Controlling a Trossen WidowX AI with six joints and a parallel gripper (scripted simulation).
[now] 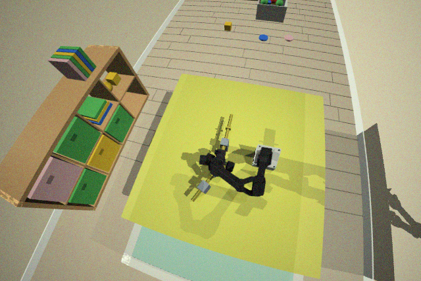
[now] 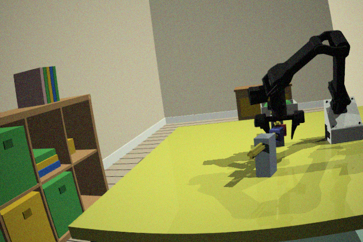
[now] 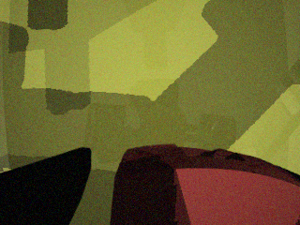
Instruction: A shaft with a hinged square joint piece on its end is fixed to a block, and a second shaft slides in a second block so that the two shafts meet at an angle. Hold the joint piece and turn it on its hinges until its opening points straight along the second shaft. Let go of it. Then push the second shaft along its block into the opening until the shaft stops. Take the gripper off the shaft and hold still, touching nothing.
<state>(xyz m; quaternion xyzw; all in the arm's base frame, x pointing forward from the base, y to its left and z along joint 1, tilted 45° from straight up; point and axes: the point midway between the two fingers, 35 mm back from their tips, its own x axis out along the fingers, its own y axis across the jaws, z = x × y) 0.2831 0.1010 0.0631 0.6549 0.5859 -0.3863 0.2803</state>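
Observation:
My gripper (image 2: 280, 135) is open, pointing down, with its fingers on either side of the joint area. A red joint piece (image 2: 283, 130) (image 3: 239, 197) shows behind the blue part (image 2: 280, 140) and fills the lower right of the wrist view; a dark gap separates it from the left finger. The brass first shaft (image 1: 195, 197) (image 2: 255, 151) passes through the near grey block (image 1: 203, 186) (image 2: 265, 160). The second shaft (image 1: 229, 120), with collars, runs through the far grey block (image 1: 224, 142). The arm hides the meeting point from above; the opening's direction cannot be told.
The yellow table (image 1: 272, 111) (image 2: 176, 204) carries the arm's white base (image 1: 275, 158) (image 2: 346, 134) to the right of the blocks. A shelf unit (image 1: 50, 111) (image 2: 79, 157) stands beyond the table's left edge. A box of balls (image 1: 270, 13) is on the floor beyond the far edge.

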